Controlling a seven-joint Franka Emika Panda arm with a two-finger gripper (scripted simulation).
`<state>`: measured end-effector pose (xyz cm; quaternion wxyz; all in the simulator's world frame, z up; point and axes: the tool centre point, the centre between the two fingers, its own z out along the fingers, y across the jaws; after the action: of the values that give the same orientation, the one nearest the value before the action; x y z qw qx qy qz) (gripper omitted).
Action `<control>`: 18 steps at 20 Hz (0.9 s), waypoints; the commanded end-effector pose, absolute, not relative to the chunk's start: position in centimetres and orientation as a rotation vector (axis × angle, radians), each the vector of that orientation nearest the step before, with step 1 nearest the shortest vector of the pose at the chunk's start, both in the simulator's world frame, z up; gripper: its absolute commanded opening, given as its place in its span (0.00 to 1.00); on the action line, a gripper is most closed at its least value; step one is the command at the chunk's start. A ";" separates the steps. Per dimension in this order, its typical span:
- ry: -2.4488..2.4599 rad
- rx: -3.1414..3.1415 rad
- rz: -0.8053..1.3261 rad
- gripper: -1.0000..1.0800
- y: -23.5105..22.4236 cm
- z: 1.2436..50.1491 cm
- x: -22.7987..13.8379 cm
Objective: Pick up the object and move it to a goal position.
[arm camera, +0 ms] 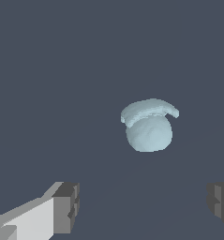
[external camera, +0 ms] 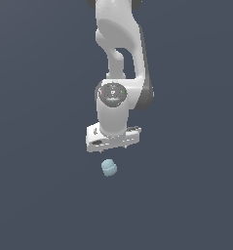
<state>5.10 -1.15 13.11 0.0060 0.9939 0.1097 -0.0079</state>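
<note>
One pale blue-grey blob (external camera: 108, 167) sits on dark worktop (external camera: 35, 195), just below white end effector (external camera: 113, 146) in exterior view. End effector spread wide, holding nothing; blob apart from fingers (arm camera: 66, 206), beyond them.

Bare slate-grey ground (external camera: 35, 195) fills the simulated scene.

The flat, matte, dark blue-grey surface spreads evenly beneath and around the hand on all sides, with no markings or edges visible.

Object (arm camera: 148, 133) matte, lumpy; gripper (arm camera: 141, 206) smooth white, pads (arm camera: 69, 206) dark matte.
</note>
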 end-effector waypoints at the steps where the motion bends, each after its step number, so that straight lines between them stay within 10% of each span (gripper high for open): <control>1: 0.427 3.103 -0.020 0.96 -1.6 12.1 6.3; 18: 0.656 3.072 -0.002 0.96 -3.2 9.0 9.5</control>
<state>9.46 -3.18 9.01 0.0001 0.9780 0.2087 -0.0007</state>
